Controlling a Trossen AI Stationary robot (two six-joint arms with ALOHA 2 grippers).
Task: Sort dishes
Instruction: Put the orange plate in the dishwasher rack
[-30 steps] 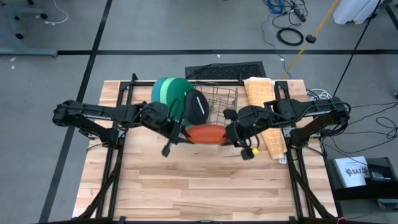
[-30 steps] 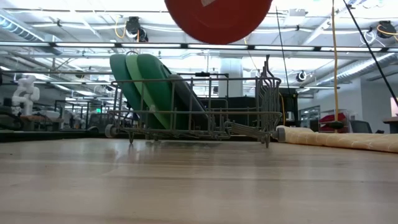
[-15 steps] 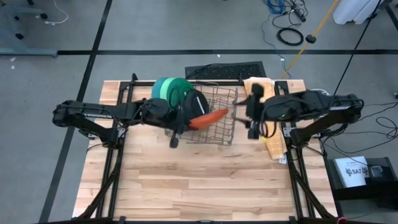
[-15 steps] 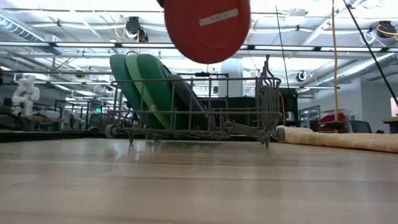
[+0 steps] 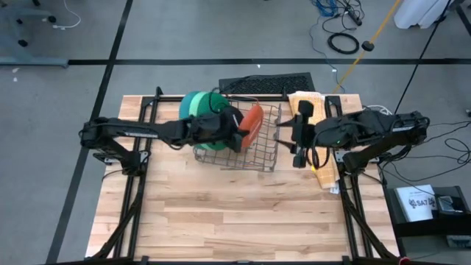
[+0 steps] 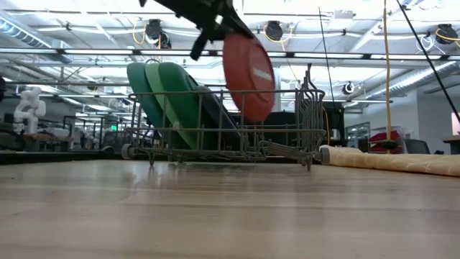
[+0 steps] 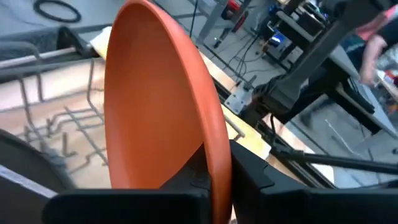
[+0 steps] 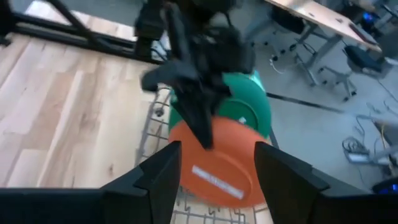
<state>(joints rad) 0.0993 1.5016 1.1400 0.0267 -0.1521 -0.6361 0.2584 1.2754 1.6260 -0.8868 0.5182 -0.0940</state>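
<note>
On the wooden worktop (image 5: 221,206) we see a grey wire rack (image 5: 254,147). The left end effector (image 5: 241,135) reaches out over the rack, clamped on the rim of the orange plate (image 5: 252,123), held on edge above it. The right end effector (image 5: 296,137), fingers apart, hangs beside the rack. Green plates (image 6: 162,97) lean inside.

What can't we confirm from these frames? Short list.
- Black plate: high view shows only a sliver, under the left gripper and arm; the low view doesn't show it clearly.
- Orange plate: whether its bottom edge sits in the dish rack is unclear; rack wires cross it in the low view.
- Right gripper: its finger bases are cut off by the right wrist picture's bottom edge.
</note>
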